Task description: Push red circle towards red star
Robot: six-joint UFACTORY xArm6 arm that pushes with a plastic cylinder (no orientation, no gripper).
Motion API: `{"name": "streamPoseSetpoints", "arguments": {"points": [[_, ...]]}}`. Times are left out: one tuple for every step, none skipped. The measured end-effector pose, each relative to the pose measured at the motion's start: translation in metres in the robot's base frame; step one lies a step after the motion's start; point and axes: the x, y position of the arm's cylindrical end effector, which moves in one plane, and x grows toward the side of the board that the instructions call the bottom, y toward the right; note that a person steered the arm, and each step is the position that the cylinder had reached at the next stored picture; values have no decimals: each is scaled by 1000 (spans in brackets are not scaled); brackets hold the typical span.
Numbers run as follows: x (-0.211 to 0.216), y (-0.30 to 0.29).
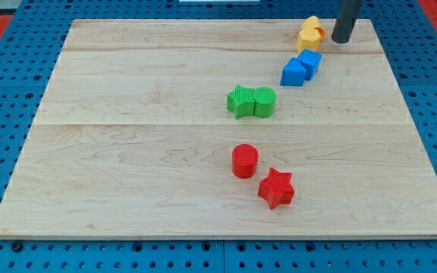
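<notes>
Near the table's bottom edge, a little right of its middle, the red circle sits just up and left of the red star, the two close together and perhaps touching; I cannot tell. My tip stands well apart from both, by the top right corner, just right of the yellow blocks. I carry no fingers, only a rod, so nothing opens or closes.

To do this well, I judge my tip should travel round the blue blocks and the green pair, come to the circle's upper left side, and push gently down and right, lest the star be knocked away.

The rod's upper part is cut off at the view's top. The yellow blocks' shapes are hard to make out.
</notes>
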Motion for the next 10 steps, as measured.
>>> {"name": "streamPoseSetpoints", "arguments": {"points": [[24,4],[81,35],[155,32],[208,48],[209,10],[200,-28],[197,-103],[213,-175],[233,-188],[237,-199]]}}
